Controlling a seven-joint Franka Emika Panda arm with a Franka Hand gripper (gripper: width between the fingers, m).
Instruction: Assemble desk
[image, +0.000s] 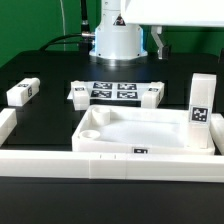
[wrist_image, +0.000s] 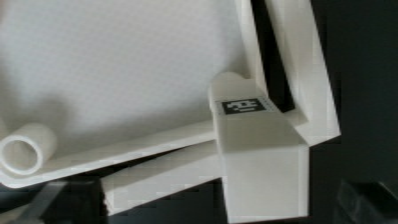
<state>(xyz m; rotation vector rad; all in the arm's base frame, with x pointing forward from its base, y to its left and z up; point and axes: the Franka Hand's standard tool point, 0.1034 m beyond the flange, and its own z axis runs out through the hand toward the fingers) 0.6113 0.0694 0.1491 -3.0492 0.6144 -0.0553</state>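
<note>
The white square tabletop (image: 125, 128) lies rim up near the front rail, and one of its round corner sockets (wrist_image: 27, 152) shows in the wrist view. A white leg (image: 201, 100) stands upright at the tabletop's corner on the exterior view's right, with a tag on its face; the wrist view looks down along this leg (wrist_image: 254, 150). Three more legs lie flat further back (image: 22, 92), (image: 78, 93), (image: 150, 96). My gripper (image: 158, 44) hangs high above the table, clear of the upright leg, open with nothing in it. Its fingertips show in the bottom corners of the wrist view.
The marker board (image: 112, 90) lies flat between two of the loose legs. A long white border rail (image: 90, 165) runs along the front, with a flat side piece running back at the exterior view's left. The arm's white base (image: 118, 38) stands at the back.
</note>
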